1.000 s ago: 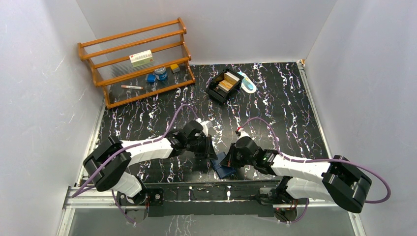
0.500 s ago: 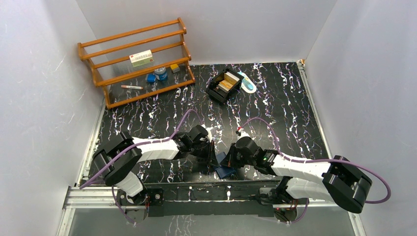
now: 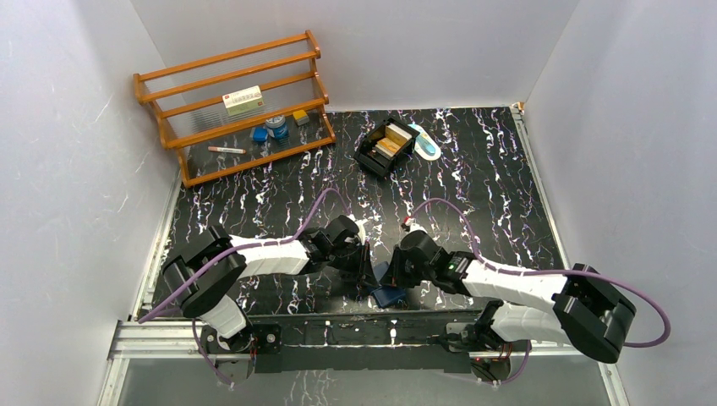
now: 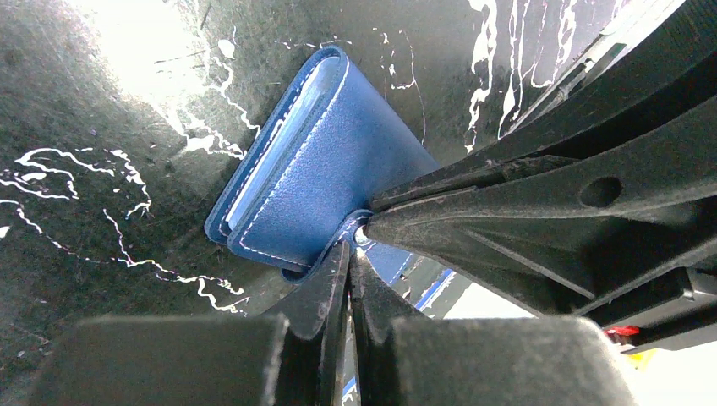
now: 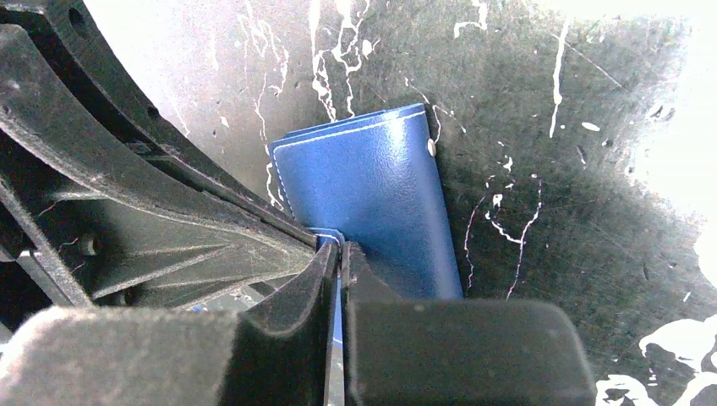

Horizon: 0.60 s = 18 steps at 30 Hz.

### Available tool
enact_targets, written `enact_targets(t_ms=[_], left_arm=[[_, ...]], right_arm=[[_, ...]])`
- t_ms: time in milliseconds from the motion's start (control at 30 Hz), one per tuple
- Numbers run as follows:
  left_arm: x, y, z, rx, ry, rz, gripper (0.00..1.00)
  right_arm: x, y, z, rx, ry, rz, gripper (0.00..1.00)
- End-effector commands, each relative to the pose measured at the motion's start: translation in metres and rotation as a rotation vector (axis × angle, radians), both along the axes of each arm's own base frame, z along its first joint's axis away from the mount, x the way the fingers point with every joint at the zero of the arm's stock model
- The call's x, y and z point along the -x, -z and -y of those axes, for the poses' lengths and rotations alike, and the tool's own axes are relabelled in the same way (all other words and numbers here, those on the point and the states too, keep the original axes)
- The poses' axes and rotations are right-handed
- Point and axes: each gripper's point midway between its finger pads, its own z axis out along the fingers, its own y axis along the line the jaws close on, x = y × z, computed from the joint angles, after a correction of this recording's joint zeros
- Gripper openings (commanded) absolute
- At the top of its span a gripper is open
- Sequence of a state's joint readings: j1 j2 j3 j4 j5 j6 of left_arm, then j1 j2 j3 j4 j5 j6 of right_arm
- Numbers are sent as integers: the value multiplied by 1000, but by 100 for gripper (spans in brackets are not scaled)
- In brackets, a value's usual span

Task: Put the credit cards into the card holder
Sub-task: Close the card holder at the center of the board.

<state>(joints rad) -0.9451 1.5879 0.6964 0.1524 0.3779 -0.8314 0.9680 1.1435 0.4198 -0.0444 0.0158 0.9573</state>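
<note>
The navy-blue card holder (image 3: 388,295) lies folded on the dark marbled table near the front edge, between my two grippers. In the left wrist view the card holder (image 4: 314,182) shows pale pocket edges, and my left gripper (image 4: 348,251) is shut on its small snap tab. In the right wrist view my right gripper (image 5: 340,250) is shut on the near edge of the card holder (image 5: 380,190). Both grippers meet at the same spot, left gripper (image 3: 367,271) and right gripper (image 3: 391,272). The gold credit cards (image 3: 390,140) sit stacked in a black tray (image 3: 369,157) at the back.
A wooden rack (image 3: 232,106) stands at the back left with a white-and-green box (image 3: 243,101), blue items and a pen. A white-and-teal object (image 3: 427,143) lies beside the black tray. White walls enclose the table on three sides.
My left gripper has moved slightly nearer and down, onto the card holder's tab. My right gripper has shifted slightly left and away, staying on the card holder.
</note>
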Motion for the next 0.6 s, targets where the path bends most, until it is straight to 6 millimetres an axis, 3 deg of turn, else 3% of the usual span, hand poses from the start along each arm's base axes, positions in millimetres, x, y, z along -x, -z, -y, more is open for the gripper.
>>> enact_targets(t_ms=[0, 200, 567], left_arm=[[8, 23, -15, -108, 1, -32, 2], [9, 24, -15, -117, 3, -34, 2], [9, 27, -16, -136, 0, -34, 2]], right_arm=[[16, 27, 31, 188, -43, -65, 12], [24, 33, 31, 210, -92, -87, 12], [36, 41, 49, 293, -105, -119, 9]])
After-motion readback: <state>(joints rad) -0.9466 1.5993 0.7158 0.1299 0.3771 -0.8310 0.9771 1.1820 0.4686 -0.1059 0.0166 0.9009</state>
